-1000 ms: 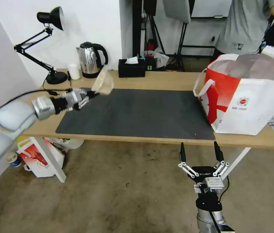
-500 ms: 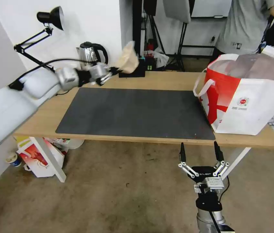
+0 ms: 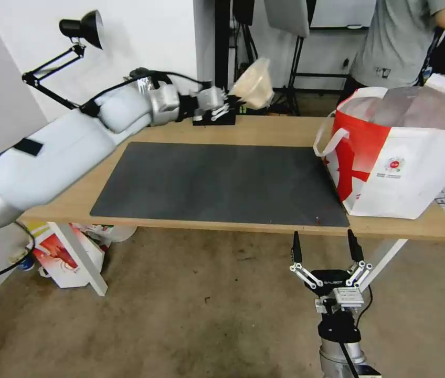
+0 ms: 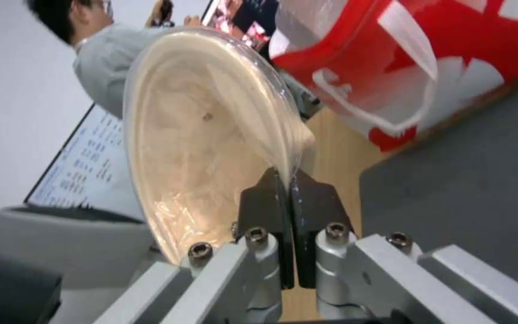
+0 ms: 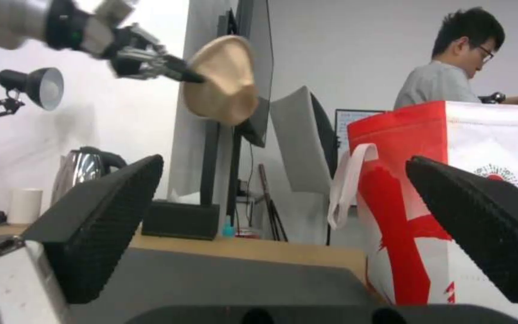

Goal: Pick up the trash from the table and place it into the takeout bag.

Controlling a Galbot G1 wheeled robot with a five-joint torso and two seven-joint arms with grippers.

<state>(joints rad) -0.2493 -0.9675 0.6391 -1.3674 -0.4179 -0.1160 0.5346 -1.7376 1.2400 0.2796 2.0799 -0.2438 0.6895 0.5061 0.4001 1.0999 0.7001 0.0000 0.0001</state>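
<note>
Trash in hand is the tan shallow bowl [image 3: 254, 84], pinched by its rim in the left gripper [image 3: 231, 101], whose fingers close tight on the thin edge. It hangs tilted on its side high above the far edge of the table [image 3: 264, 131], over the back of the dark mat [image 3: 222, 181]. To its right, well apart, stands the takeout bag [image 3: 406, 157], its mouth open upward. So the bag lies to the right of the carried bowl, at a lower level. The right gripper [image 3: 325, 247] waits below the table's front edge, fingers spread wide, holding nothing.
</note>
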